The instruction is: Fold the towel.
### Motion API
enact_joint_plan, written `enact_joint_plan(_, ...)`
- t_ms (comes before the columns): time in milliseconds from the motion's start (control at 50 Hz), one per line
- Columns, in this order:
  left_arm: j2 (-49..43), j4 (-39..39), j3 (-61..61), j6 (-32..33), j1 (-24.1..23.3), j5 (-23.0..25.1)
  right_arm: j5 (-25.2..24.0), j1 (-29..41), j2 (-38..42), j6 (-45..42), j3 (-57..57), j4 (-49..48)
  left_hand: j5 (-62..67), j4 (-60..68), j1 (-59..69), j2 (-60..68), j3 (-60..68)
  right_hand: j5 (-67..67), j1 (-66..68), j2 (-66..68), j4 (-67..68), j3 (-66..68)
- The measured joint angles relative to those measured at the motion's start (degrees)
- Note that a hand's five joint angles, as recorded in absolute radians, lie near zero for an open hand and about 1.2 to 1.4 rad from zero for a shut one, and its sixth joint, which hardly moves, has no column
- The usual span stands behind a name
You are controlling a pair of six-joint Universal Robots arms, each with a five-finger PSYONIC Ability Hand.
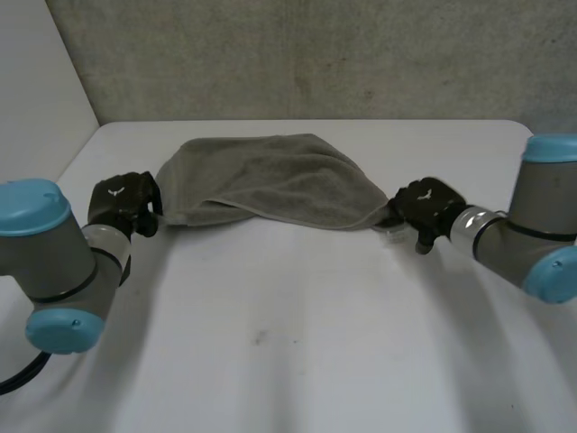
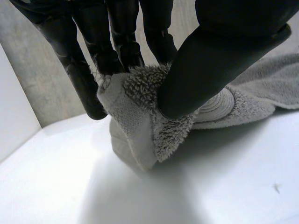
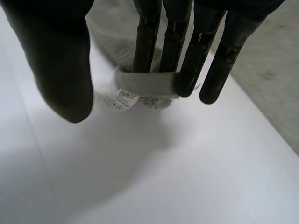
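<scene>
1 towel (image 1: 270, 176) | 1 table (image 1: 297, 325) | left hand (image 1: 122, 200) pinches one corner | right hand (image 1: 431, 206) clamps opposite hem between fingers

The grey terry towel (image 1: 270, 176) lies loosely doubled over (white label (image 3: 122, 99) at one corner) on the table (image 1: 288, 343).

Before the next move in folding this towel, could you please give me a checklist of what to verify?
1. Left hand pinching its corner of the towel: ok.
2. Right hand holding the opposite corner securely: cannot tell.
3. Cloth spread flat: not ok, it lies rumpled between the two hands.
4. Label hanging free at the right corner: ok.
5. Arms apart, not crossing: ok.
</scene>
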Motion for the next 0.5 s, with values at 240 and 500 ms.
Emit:
enact_joint_plan(240, 5.96, 0.23, -3.4, -0.17, 0.22, -0.02, 0.25, -3.72, -12.16, 24.5, 11.7, -9.56, 0.0, 0.0, 0.0, 0.0, 0.0, -2.14, -1.98, -1.9, -1.68, -1.79)
enact_joint_plan(500, 6.36, 0.33, -4.2, -0.21, 0.31, -0.02, 2.18, -4.37, -12.59, 39.54, 11.42, -9.9, -0.02, 0.0, 0.0, 0.0, 0.0, -2.23, -2.2, -1.9, -1.68, -1.94)
